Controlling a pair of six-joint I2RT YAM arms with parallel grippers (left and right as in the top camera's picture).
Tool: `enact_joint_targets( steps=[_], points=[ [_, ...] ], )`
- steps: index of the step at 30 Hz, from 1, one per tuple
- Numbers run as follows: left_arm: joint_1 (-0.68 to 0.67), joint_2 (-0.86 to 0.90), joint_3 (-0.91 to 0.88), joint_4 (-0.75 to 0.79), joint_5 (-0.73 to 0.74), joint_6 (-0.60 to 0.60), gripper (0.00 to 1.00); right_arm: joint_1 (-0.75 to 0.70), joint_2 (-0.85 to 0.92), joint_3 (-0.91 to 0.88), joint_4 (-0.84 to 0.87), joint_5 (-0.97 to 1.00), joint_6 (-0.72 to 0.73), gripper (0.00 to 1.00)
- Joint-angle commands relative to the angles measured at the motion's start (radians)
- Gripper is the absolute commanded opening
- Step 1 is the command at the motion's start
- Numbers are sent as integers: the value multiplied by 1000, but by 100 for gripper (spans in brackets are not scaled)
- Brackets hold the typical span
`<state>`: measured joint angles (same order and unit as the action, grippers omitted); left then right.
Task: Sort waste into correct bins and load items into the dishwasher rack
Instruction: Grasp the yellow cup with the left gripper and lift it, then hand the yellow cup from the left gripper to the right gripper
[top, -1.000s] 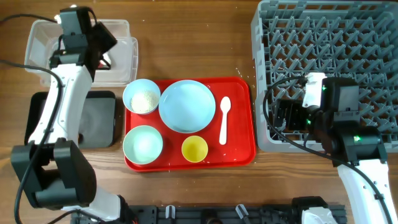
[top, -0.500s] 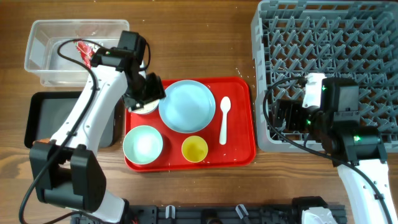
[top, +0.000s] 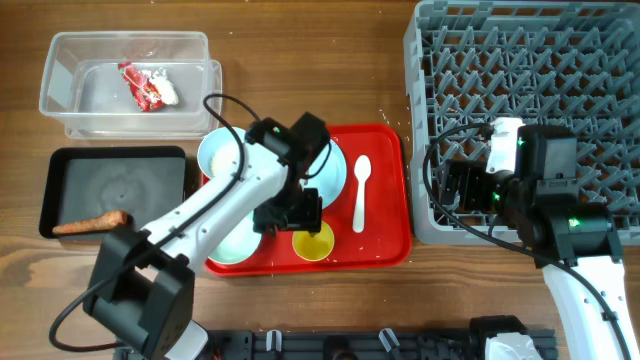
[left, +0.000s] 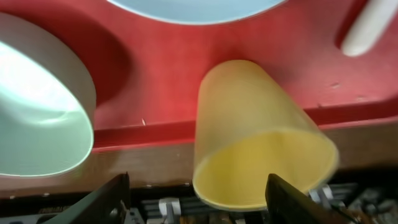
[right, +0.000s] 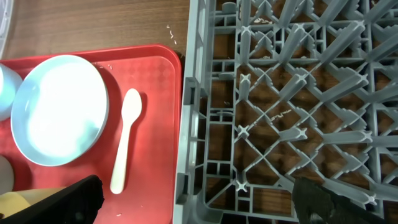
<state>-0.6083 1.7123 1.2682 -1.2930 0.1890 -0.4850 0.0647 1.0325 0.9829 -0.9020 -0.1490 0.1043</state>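
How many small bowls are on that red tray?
2. A whitish bowl at the red tray's far-left corner, a mint bowl at its near-left corner; the arm partly covers both.

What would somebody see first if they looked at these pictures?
Probably the bright red tray in the middle of the table, holding a light-blue plate, a white spoon and a yellow cup. The left arm stretches over it, with the cup below its open fingers. A big grey rack fills the right side.
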Motion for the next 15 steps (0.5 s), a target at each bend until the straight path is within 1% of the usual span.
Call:
enact_joint_targets(
  steps=[1, 2, 3, 4, 5, 6, 7, 10, 12, 13, 15],
  points=[
    [-16, -21, -93, 75, -30, -44, 64, 2, -2, 19, 0, -4, 3, 100],
    [-16, -21, -117, 110, -30, -44, 55, 2, -2, 19, 0, -4, 3, 100],
    [-16, -21, -126, 123, -30, -43, 50, 2, -2, 19, 0, -4, 3, 100],
    [-16, -21, -132, 140, -30, -44, 41, 2, -2, 19, 0, -4, 3, 100],
    [-16, -21, -132, 151, -30, -43, 30, 2, -2, 19, 0, -4, 3, 100],
    [-16, -21, -132, 160, -30, -44, 12, 2, -2, 19, 0, -4, 3, 100],
    [-15, -21, -131, 161, -29, -44, 4, 2, -2, 19, -1, -4, 3, 100],
    [-11, -27, -115, 155, -22, -43, 4, 1, -2, 19, -2, -4, 2, 100],
    [-5, -37, -85, 147, 11, -13, 4, 2, -2, 19, -3, 3, 3, 100],
    [3, -46, -64, 145, 45, 16, 4, 2, -2, 19, -3, 16, 9, 100],
    [38, -74, -4, 149, 158, 80, 4, 1, -2, 19, -2, 124, 91, 100]
  ],
)
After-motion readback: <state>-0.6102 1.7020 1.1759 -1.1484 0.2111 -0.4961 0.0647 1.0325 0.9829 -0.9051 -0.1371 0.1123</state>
